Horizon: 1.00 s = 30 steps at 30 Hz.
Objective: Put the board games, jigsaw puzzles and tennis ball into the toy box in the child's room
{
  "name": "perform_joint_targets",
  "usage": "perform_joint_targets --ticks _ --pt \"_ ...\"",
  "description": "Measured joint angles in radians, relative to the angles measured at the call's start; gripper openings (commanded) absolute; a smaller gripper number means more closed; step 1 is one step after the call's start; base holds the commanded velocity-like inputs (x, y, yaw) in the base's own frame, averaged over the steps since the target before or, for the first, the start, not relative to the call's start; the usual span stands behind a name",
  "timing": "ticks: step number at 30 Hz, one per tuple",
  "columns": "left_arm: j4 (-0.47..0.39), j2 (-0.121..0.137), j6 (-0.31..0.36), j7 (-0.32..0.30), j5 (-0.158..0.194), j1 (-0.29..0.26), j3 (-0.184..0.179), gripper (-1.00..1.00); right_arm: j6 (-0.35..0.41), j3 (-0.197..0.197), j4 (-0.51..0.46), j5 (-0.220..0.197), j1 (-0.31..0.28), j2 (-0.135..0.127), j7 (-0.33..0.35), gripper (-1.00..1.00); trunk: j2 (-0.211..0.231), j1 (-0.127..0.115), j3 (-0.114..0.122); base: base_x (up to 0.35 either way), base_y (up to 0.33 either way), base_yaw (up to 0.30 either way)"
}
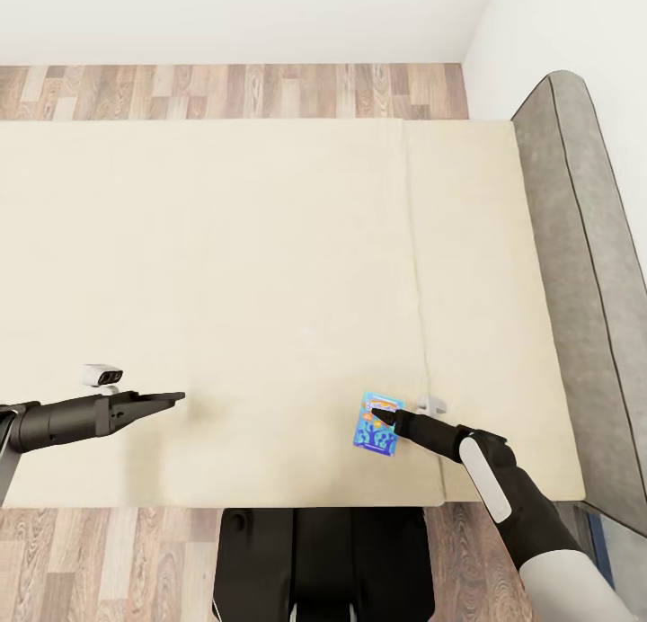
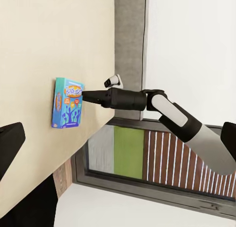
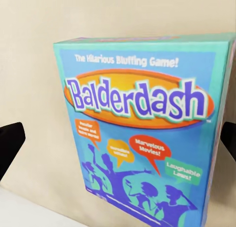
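I stand at the near long side of the bed (image 1: 270, 244), looking down on its beige mattress; the grey headboard (image 1: 584, 271) is at the right, wood floor (image 1: 234, 90) shows beyond the far edge.

One board game (image 1: 376, 423) lies flat on the mattress, near the near edge, right of centre, just left of the seam between the 2 mattress sections. It is a blue box w/ an orange oval on top; in the right wrist view I read "Balderdash" on the lid (image 3: 142, 128).

My right gripper (image 1: 385, 415) is low over this box, tips at its right part. In the right wrist view the 2 dark fingertips (image 3: 10, 146) are at both sides of the picture, wide apart, w/ the box between them, so this pincer is spread and holds nothing. If the tips touch the lid, I cannot tell. The left wrist view shows the same arm (image 2: 162, 109) reaching to the box (image 2: 67, 103) from the side.

My left gripper (image 1: 171, 396) is out over the mattress at the left, well apart from the box, nothing in it. In the left wrist view its fingertips (image 2: 9, 143) stand at opposite edges of the picture, so the jaws are apart too.
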Motion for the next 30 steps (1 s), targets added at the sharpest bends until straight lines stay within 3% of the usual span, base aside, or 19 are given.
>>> perform_joint_targets --ticks 30 --pt "0.000 0.000 0.000 0.000 0.000 0.000 0.001 1.00 0.000 0.000 0.000 0.000 0.000 0.000 0.000 1.00 0.000 0.000 0.000 0.000 0.070 0.000"
